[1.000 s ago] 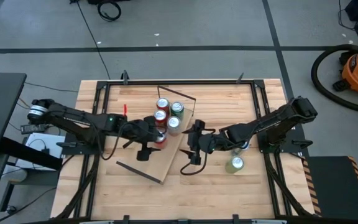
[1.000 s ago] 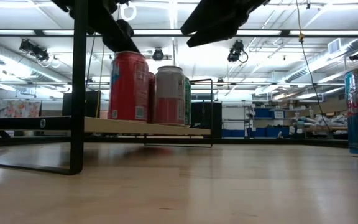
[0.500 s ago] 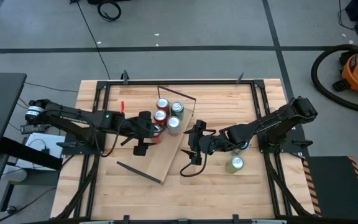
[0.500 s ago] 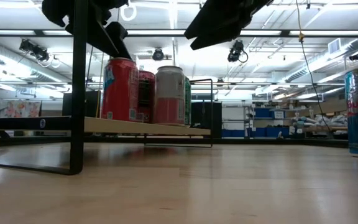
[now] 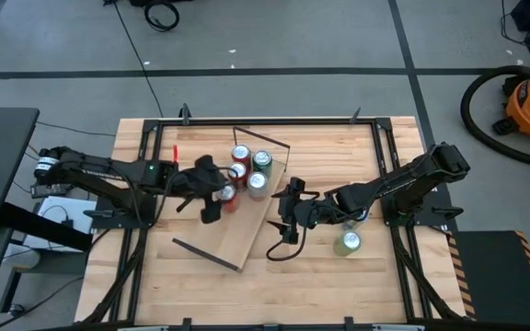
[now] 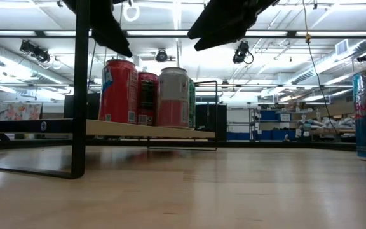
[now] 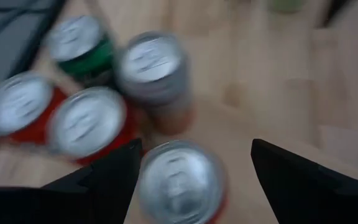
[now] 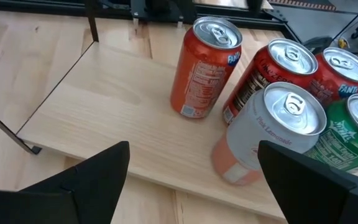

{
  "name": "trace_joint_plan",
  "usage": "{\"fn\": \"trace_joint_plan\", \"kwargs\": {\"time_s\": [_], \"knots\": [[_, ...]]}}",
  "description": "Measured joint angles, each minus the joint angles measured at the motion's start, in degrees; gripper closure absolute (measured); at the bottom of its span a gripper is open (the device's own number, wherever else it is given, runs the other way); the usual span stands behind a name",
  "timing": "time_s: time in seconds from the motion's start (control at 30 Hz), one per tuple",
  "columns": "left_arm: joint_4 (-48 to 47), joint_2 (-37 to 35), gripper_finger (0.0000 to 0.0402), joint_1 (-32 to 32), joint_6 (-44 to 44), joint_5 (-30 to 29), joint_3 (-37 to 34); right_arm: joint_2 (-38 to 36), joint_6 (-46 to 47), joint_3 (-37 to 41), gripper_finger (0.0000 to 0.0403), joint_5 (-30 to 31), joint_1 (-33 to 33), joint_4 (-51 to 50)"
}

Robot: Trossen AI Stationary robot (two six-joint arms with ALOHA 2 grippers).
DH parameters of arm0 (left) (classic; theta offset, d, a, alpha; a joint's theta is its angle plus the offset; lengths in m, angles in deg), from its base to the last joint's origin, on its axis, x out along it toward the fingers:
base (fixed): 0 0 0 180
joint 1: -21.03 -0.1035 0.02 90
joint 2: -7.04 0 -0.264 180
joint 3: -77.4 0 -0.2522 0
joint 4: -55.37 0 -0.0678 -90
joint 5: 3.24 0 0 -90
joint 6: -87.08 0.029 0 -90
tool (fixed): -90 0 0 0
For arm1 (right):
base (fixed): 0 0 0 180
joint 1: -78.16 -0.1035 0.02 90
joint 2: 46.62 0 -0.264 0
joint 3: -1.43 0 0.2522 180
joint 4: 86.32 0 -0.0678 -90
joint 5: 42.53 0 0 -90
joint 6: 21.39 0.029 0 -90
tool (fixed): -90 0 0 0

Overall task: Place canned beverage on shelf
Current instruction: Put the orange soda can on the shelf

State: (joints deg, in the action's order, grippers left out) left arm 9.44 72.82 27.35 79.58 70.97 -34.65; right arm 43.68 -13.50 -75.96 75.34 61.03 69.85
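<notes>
The shelf (image 5: 247, 225), a light plank with dark wire brackets (image 8: 42, 81), stands on the table. Several cans stand upright on its far half: two red (image 8: 269, 78), one green (image 8: 353, 140), one silver-and-pink (image 8: 272, 130) and an orange-red can (image 8: 207, 68) nearest the left arm. My left gripper (image 5: 212, 188) is open and hovers just above that orange-red can (image 7: 179, 180), its fingers (image 7: 104, 183) to either side of the can's top. My right gripper (image 5: 288, 214) is open above the shelf's right edge with nothing between its fingers.
Two more cans stand on the tabletop at the right, a green one (image 5: 348, 242) and a blue one (image 6: 363, 114) beside it, under and near the right arm. A dark frame (image 5: 247, 119) rims the table. Bare shelf surface (image 8: 123, 124) lies toward the near bracket (image 5: 205, 255).
My left gripper has moved toward the table's far side and risen, tipping as it went, its fingers still apart. The orange-red can has shifted a little toward the left and far side on the shelf and stands upright there.
</notes>
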Motion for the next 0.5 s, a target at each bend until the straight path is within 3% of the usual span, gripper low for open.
{"fn": "trace_joint_plan", "kwargs": {"time_s": [0.2,0.5], "knots": [[-3.77,0.0,0.0088,2.16,-7.08,-6.98,2.75,0.0,-0.01,0.0,0.0037,-0.3,-0.17,-0.04],[-9.28,5.47,0.0088,0.96,-11.94,-6.35,5.6,0.07,-0.56,0.0,0.0037,-0.45,-0.15,0.19]]}}
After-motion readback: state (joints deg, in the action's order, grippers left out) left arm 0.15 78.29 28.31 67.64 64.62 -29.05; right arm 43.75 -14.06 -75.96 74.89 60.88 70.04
